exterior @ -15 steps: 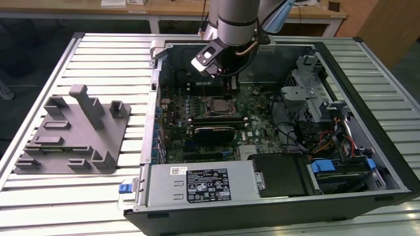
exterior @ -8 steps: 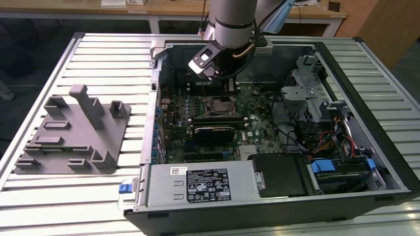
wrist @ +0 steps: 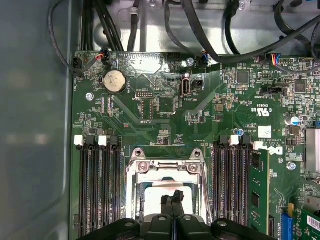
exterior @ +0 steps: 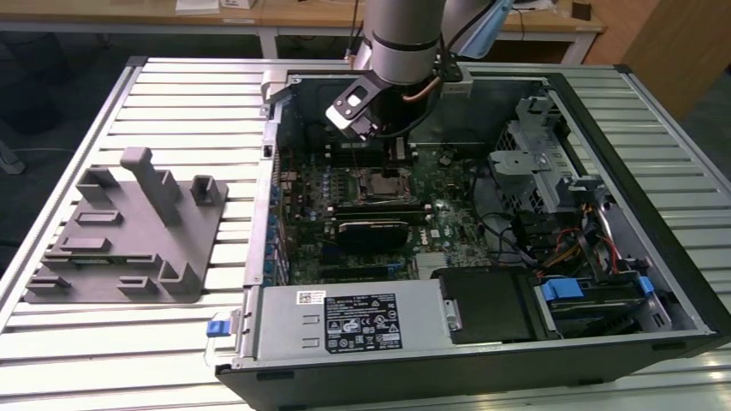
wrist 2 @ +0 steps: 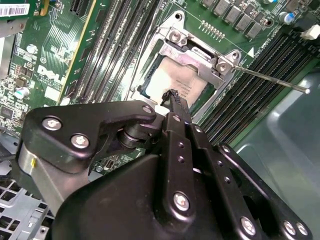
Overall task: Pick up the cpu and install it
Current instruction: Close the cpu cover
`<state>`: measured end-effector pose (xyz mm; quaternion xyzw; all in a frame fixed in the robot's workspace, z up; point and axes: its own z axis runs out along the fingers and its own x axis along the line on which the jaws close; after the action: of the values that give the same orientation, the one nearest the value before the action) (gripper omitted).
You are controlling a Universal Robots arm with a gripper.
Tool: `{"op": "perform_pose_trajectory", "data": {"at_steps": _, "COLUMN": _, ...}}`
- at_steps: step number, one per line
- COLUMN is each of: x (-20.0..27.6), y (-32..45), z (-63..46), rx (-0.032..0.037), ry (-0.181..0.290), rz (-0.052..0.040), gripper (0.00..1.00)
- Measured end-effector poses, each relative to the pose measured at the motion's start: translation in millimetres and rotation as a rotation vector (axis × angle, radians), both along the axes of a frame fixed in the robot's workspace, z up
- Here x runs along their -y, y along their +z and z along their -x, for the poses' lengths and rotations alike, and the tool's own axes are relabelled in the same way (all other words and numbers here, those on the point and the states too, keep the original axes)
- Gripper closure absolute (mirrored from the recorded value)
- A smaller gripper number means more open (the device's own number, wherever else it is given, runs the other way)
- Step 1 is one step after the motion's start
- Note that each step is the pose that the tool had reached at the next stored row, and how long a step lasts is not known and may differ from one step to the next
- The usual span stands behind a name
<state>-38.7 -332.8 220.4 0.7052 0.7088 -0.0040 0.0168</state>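
Indoor scene in a robotics lab or electronics workshop. A grey industrial robot arm (exterior: 402, 43) reaches down into an open desktop computer case (exterior: 457, 381) lying on its side. Directly beneath its black gripper (wrist: 172, 200) sits the green circuit board (wrist: 165, 115), with memory slots (wrist: 100, 190) on either side of the gripper and bundled cables (wrist: 112, 25) further out. The case around the gripper rests on a work table (exterior: 171, 103) of ribbed metal slats. Well apart from the gripper, toward the exterior view's left, a grey plastic holding block (exterior: 126, 231) stands on the table. Beyond the gripper, past the table's far edge, are pale wooden desks (exterior: 297, 13).
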Motion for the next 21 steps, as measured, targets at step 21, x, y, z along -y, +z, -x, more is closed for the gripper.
{"op": "perform_pose_trajectory", "data": {"at_steps": 21, "x": 0.0, "y": -1.1, "z": 0.0, "rx": 0.0, "ry": 0.318, "rz": 0.0003, "gripper": 0.89}}
